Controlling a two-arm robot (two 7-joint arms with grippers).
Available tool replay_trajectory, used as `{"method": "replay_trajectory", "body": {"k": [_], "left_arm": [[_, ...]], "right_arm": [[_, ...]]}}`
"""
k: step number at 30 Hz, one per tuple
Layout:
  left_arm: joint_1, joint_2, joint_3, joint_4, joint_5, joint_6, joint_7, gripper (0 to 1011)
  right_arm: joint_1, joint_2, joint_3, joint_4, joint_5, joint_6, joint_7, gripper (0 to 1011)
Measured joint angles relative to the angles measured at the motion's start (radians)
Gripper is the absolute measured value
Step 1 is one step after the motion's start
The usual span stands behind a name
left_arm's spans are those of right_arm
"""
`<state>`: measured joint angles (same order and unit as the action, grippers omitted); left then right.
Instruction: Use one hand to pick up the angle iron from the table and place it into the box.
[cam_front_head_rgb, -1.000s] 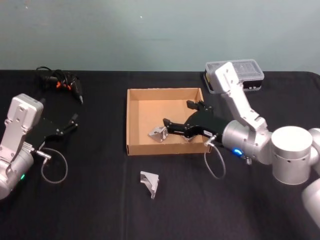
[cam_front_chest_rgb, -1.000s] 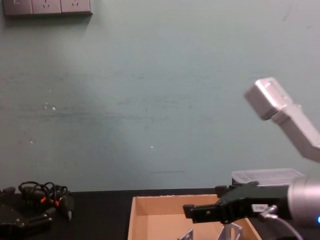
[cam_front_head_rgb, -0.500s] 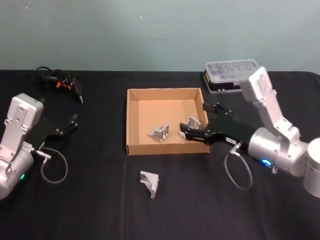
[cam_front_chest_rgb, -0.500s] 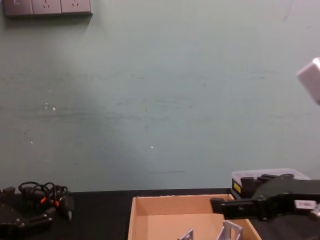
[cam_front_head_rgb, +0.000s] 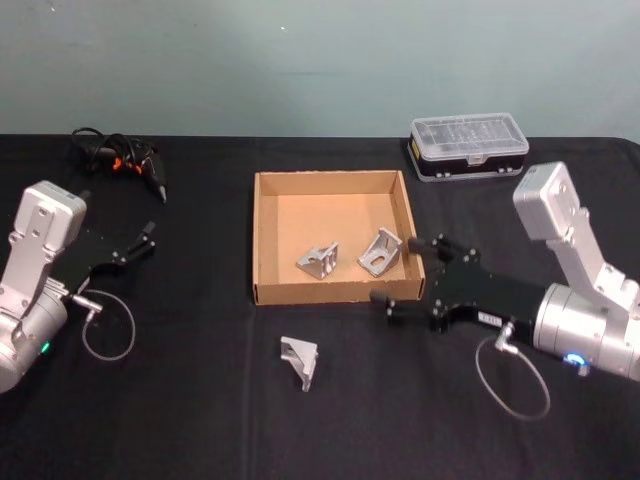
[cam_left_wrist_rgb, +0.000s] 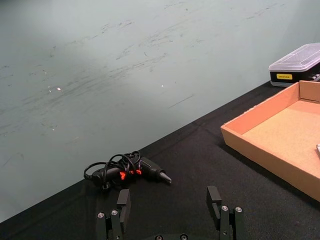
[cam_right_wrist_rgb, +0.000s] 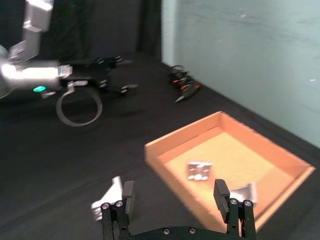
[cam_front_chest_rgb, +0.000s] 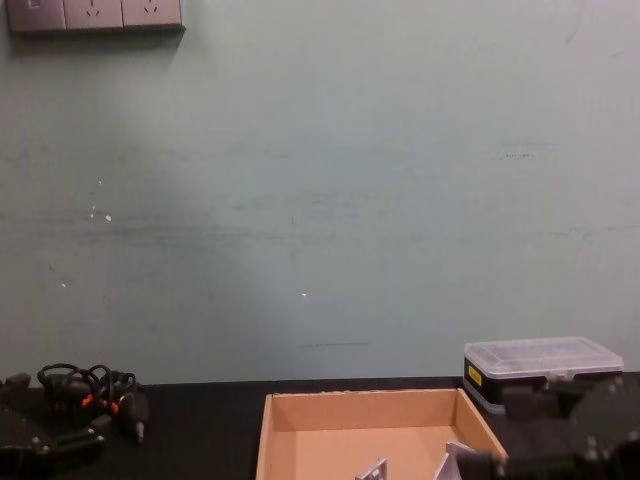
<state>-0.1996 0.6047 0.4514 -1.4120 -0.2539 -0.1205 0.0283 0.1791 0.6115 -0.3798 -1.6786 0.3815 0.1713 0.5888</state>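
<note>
The left hand (cam_front_head_rgb: 138, 243) sits low by the desk (cam_front_head_rgb: 200, 410) at 9 o'clock from the box (cam_front_head_rgb: 262, 240), fingers spread and empty. One angle iron (cam_front_head_rgb: 300, 362) lies on the desk at 6 o'clock from the box. A second angle iron (cam_front_head_rgb: 318, 259) and a third angle iron (cam_front_head_rgb: 380, 251) sit inside it. The right hand (cam_front_head_rgb: 395, 270), spread and empty, points at the box's 4 o'clock corner. The chest view's lower edge cuts off the box floor.

The table (cam_front_head_rgb: 200, 420) is matte black, and the box (cam_front_head_rgb: 262, 240) is plain tan cardboard. The loose angle iron (cam_front_head_rgb: 300, 362) and the boxed angle irons (cam_front_head_rgb: 318, 260) are silver-grey. The far-right case (cam_front_head_rgb: 468, 148) is black, with a clear lid and a yellow label. The far-left cables (cam_front_head_rgb: 118, 160) are black with orange marks. The left gripper (cam_left_wrist_rgb: 168, 195) and the right gripper (cam_right_wrist_rgb: 174, 192) are black.
</note>
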Motion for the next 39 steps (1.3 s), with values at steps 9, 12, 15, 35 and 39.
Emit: {"method": "replay_trajectory", "body": {"k": [9,12,15,35,39], "left_arm": [[0.0,0.0,0.0,0.0,0.0,0.0,0.0,1000],[0.0,0.0,0.0,0.0,0.0,0.0,0.0,1000],[0.0,0.0,0.0,0.0,0.0,0.0,0.0,1000],[0.0,0.0,0.0,0.0,0.0,0.0,0.0,1000],[0.0,0.0,0.0,0.0,0.0,0.0,0.0,1000]], "right_arm": [[-0.01,0.039,-0.065,0.004,-0.004,-0.023,0.052,1004],[-0.006,0.04,-0.091,0.014,-0.013,-0.025,0.056,1004],[0.002,0.036,-0.124,0.03,-0.026,-0.025,0.056,1004],[0.052,-0.025,-0.215,0.105,-0.057,-0.015,0.042,1004],[0.062,-0.04,-0.229,0.122,-0.063,-0.011,0.037,1004]]}}
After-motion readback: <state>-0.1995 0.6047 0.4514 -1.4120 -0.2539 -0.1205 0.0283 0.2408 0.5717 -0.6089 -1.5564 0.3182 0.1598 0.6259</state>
